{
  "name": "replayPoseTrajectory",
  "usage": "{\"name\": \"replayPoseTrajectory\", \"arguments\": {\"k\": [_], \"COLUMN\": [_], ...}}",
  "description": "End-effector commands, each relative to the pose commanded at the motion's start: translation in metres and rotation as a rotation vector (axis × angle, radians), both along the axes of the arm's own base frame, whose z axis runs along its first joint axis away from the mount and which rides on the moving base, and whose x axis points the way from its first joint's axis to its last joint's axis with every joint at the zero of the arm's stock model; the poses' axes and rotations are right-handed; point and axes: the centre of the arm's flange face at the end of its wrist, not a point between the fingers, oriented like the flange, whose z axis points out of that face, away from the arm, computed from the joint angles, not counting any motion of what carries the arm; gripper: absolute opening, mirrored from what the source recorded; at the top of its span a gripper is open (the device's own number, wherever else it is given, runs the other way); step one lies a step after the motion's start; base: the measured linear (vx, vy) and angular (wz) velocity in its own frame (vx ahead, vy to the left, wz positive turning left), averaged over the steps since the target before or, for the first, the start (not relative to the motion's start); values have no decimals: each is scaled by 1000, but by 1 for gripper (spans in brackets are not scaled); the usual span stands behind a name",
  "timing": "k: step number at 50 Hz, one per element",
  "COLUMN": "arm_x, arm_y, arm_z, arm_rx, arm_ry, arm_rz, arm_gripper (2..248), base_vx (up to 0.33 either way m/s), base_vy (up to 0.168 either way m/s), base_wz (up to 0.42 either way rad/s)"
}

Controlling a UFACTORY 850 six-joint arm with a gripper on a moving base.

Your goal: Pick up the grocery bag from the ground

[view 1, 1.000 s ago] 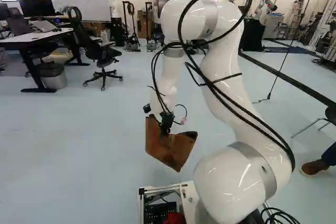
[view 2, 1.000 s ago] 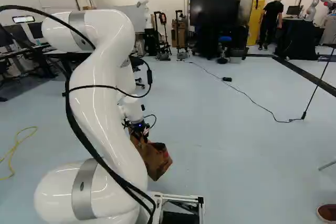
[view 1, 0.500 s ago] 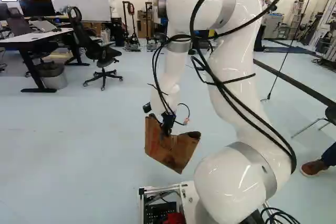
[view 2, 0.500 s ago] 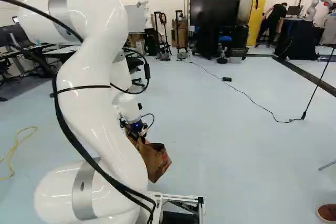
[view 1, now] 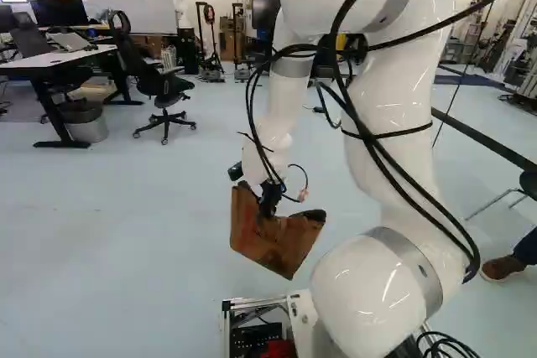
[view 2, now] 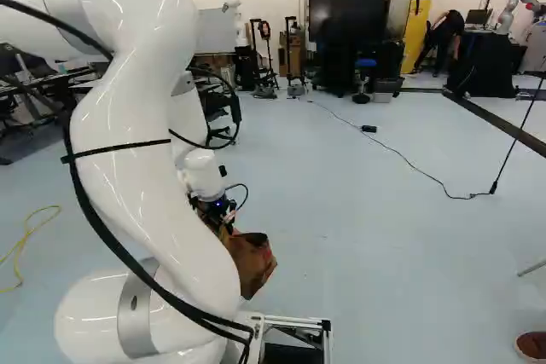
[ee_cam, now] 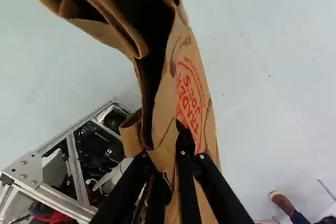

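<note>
At the middle of the left base view my gripper (view 1: 268,199) points down, with the brown paper grocery bag (view 1: 273,241) hanging from it, tilted and off the floor. In the right base view the bag (view 2: 252,263) shows partly behind the arm. Seen from the wrist, the gripper (ee_cam: 170,163) is shut on the bag (ee_cam: 207,114), pinching its crumpled paper. The bag's folded mouth stretches ahead of the fingers, and red print shows on one side.
The base's metal frame (ee_cam: 79,169) lies close beside the bag. A desk (view 1: 63,60) and an office chair (view 1: 164,85) stand at the left back. A cable (view 2: 409,159) crosses the floor. A person's shoe (view 1: 502,267) is at the right; another robot (view 2: 512,8) stands far back.
The arm's upper part has come back toward the base and looms larger. The bag has moved slightly with the gripper, still held. The base has not moved.
</note>
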Motion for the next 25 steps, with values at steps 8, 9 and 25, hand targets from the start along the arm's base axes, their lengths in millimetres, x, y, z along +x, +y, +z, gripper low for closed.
{"name": "replayPoseTrajectory", "arguments": {"k": [8, 9, 25], "arm_x": [0, -1, -3], "arm_y": [-1, -1, -6], "arm_z": [2, 2, 11], "arm_rx": [9, 10, 45], "arm_ry": [-11, -13, -61], "arm_rz": [-8, -9, -42], "arm_gripper": [21, 21, 21], "base_vx": [0, 0, 0], "base_vy": [0, 0, 0], "base_wz": [0, 0, 0]}}
